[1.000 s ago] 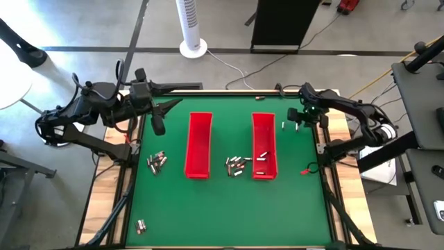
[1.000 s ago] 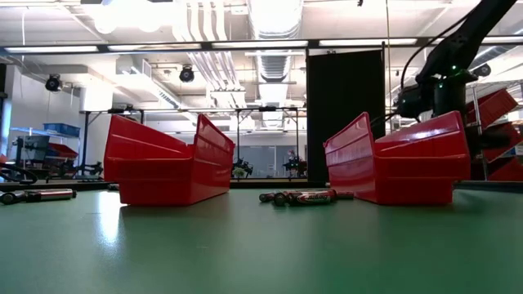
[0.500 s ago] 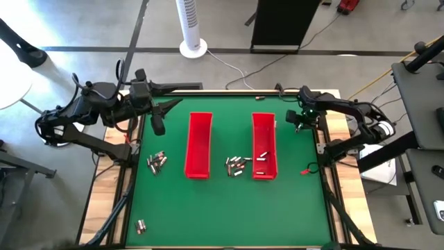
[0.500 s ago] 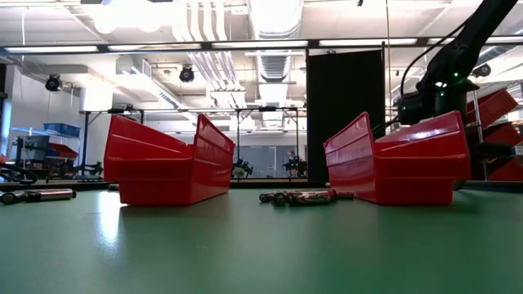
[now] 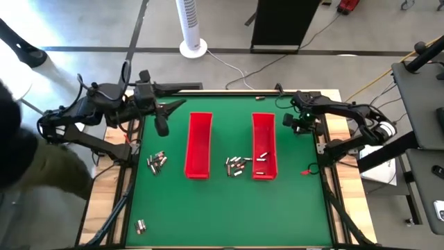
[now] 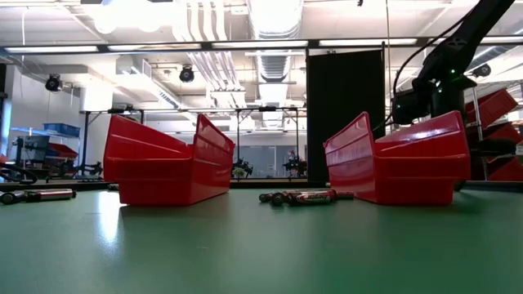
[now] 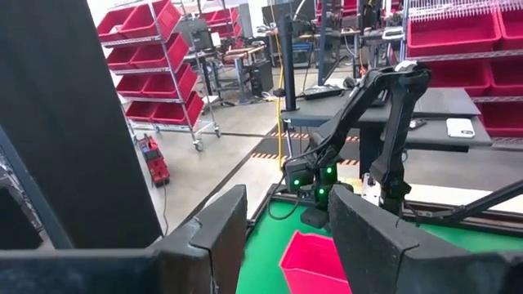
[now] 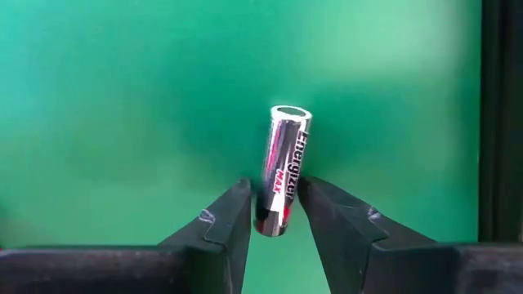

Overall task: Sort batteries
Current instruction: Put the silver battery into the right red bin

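My right gripper (image 5: 295, 123) is down at the green mat just right of the right red tray (image 5: 263, 147), part open around one silvery battery (image 8: 284, 155). In the low view it shows behind that tray (image 6: 415, 102). My left gripper (image 5: 161, 125) waits open near the table's far-left corner, left of the left red tray (image 5: 198, 146). Loose batteries lie on the mat between the trays (image 5: 236, 165), left of the left tray (image 5: 156, 162) and near the near-left corner (image 5: 141, 225). A few lie inside the right tray (image 5: 261, 158). My right gripper has the battery between its two fingers (image 8: 233, 214), not yet pinched, at the battery's dark-banded end (image 8: 274, 214). The battery stands upright between the fingers and its silvery end (image 8: 288, 113) points up, away from the mat. It looks not yet lifted off the mat.
Black frame rails run along the table's edges (image 5: 320, 149). A person's dark blurred shape stands off the table's left side (image 5: 21, 163). Open green mat (image 5: 229, 212) stretches across the near half.
My right gripper has moved a little toward the table's near side. My left arm has shifted slightly. A person has come into view beyond the table's left side.
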`<action>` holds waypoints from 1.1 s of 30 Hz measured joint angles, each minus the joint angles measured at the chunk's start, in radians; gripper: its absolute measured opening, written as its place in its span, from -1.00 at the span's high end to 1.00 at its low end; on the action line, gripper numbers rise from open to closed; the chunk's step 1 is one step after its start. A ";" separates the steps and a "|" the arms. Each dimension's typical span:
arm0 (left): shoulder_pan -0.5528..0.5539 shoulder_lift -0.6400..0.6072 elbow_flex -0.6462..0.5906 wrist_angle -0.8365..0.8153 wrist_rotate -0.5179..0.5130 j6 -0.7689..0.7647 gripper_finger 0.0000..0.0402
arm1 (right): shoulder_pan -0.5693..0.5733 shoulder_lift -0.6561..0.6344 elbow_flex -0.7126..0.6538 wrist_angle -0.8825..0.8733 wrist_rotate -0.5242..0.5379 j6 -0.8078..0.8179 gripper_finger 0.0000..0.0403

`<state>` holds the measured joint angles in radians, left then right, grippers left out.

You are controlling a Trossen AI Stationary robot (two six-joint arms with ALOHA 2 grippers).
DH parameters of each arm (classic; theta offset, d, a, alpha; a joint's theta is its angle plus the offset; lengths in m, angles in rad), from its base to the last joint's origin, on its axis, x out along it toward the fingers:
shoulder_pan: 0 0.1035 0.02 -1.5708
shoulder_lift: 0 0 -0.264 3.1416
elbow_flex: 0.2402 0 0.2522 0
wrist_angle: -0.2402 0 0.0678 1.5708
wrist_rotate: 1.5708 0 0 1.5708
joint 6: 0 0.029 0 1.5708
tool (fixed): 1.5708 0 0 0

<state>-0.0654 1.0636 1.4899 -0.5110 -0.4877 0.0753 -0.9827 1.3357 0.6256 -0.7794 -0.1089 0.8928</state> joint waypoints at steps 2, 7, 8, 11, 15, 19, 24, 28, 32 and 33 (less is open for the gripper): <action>0.000 -0.008 0.000 0.000 0.000 -0.014 0.23 | 0.001 0.000 0.000 0.001 0.018 0.012 0.38; 0.000 -0.035 0.000 0.000 -0.005 -0.023 0.23 | 0.001 0.000 -0.001 0.003 0.023 0.031 0.38; 0.000 -0.039 0.000 0.000 -0.022 -0.026 0.23 | 0.003 0.000 -0.001 0.004 0.023 0.036 0.40; 0.000 -0.045 0.000 -0.009 -0.074 -0.026 0.23 | 0.011 0.000 -0.001 0.006 0.030 0.058 0.45; 0.000 -0.044 0.000 -0.026 -0.071 0.001 0.23 | 0.011 0.000 -0.001 0.007 0.036 0.060 0.53; 0.000 -0.028 0.000 -0.039 -0.022 0.027 0.23 | 0.011 0.000 -0.001 0.009 0.049 0.077 0.61; 0.000 -0.023 0.000 -0.040 -0.021 0.037 0.23 | 0.011 0.000 -0.001 0.013 0.048 0.077 0.70; 0.000 -0.025 0.000 -0.045 -0.021 0.039 0.23 | 0.011 0.000 -0.001 0.015 0.051 0.076 0.72; 0.000 -0.028 0.000 -0.052 -0.021 0.039 0.23 | 0.011 0.000 -0.001 0.016 0.054 0.062 0.68; 0.000 -0.028 0.000 -0.062 -0.021 0.039 0.23 | 0.012 0.000 -0.001 0.016 0.055 0.057 0.68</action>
<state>-0.0652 1.0351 1.4902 -0.5731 -0.5091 0.1139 -0.9703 1.3357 0.6247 -0.7630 -0.0537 0.9502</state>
